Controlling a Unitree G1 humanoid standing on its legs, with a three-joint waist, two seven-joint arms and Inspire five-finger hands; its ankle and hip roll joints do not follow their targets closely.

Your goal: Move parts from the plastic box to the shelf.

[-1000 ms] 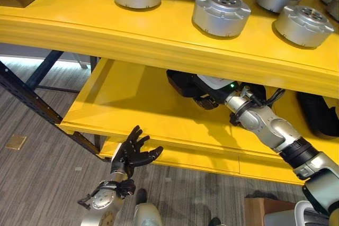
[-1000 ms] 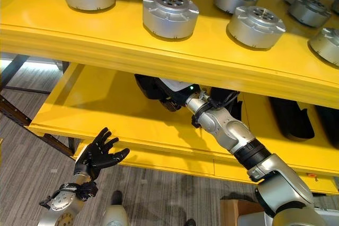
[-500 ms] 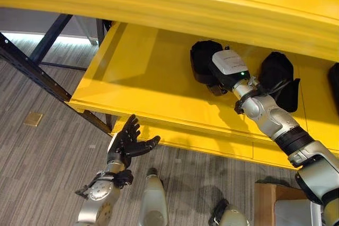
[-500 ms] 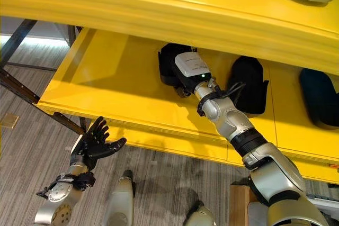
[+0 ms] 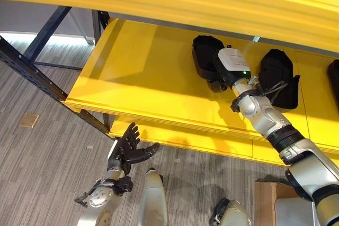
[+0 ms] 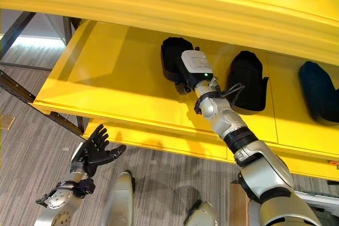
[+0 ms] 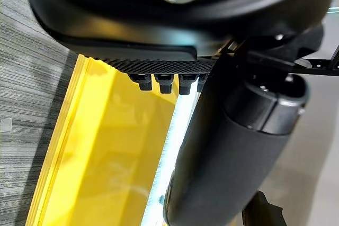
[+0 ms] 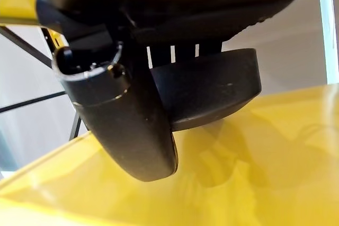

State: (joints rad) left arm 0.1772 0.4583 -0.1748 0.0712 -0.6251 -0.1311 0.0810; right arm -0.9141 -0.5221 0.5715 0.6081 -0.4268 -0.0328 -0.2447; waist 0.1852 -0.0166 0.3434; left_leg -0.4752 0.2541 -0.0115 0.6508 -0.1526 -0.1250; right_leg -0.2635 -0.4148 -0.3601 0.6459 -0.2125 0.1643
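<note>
Fingers, left hand (image 5: 127, 149): spread and straight, they hold nothing; the hand hangs over the grey floor (image 5: 37, 146), just near of the shelf edge.
Fingers, right hand (image 8: 132, 115): closed; they grip a black part (image 5: 205, 59), and the thumb lies beside it.
Black part: the right hand holds it just above the middle yellow shelf (image 5: 137, 78), far side, under the upper board.
Other black parts: one (image 5: 278, 78) just right of the right wrist, another (image 6: 318, 99) further right.
</note>
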